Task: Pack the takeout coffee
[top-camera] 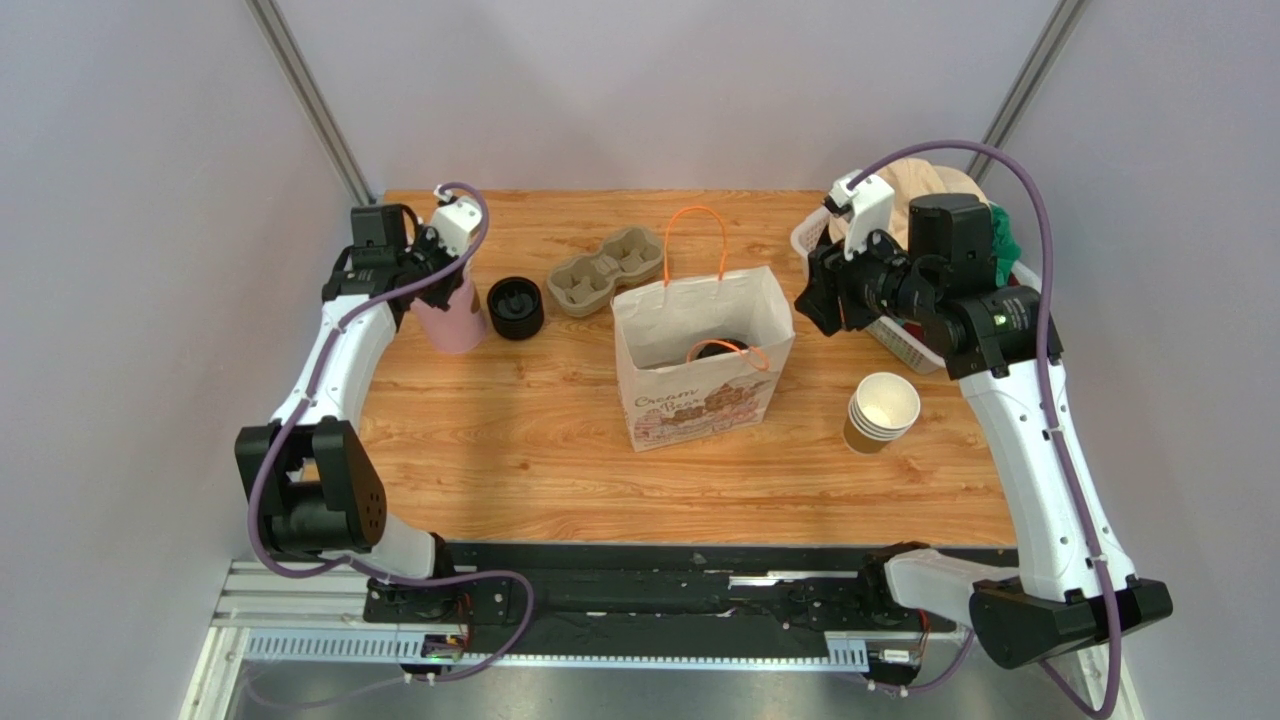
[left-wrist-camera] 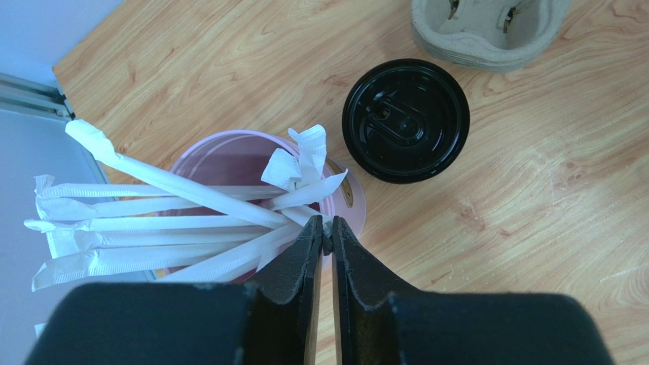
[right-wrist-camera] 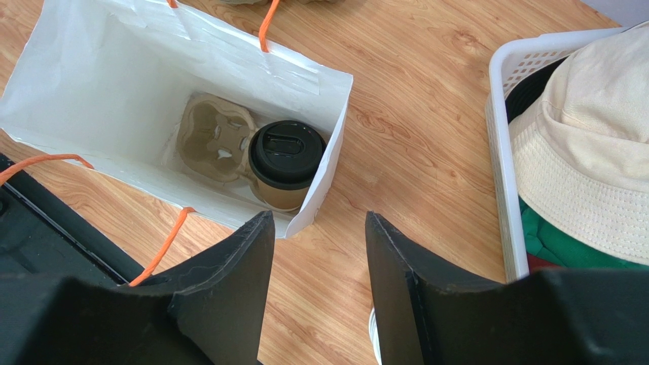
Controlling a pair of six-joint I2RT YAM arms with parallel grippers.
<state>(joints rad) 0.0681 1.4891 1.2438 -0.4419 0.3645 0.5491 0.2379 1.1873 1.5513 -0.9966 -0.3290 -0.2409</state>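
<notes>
The white paper bag (top-camera: 699,398) with orange handles stands open on the middle of the wooden table (top-camera: 511,435), and everything else is placed around it. The takeout coffee (right-wrist-camera: 288,156) is already inside, upright at the bottom with its black lid on, seated in one pocket of a pulp cup carrier (right-wrist-camera: 213,137) whose other pocket is unfilled. The cup is in the corner of the bag nearest the right arm. The right gripper (right-wrist-camera: 318,220) hangs above the table just to the right of the bag, its jaws well apart with nothing between them. Well to the left of the bag, the left gripper (left-wrist-camera: 326,232) is over the rim of a pink cup (left-wrist-camera: 228,148) full of paper-wrapped straws (left-wrist-camera: 152,224). Its jaws are drawn almost together, only a thin slit between them, and the tips sit where several straw ends meet; whether a straw is actually pinched I cannot tell. Between that pink cup and the bag is a pile of black lids (left-wrist-camera: 405,120), and behind the bag on its left lies a second, empty cup carrier (top-camera: 606,270). To the right of the bag, a stack of lidless brown cups (top-camera: 879,408) stands on the table, and further right a white basket (right-wrist-camera: 499,152) holds a cream bucket hat (right-wrist-camera: 586,152) over some green cloth (right-wrist-camera: 564,243).
</notes>
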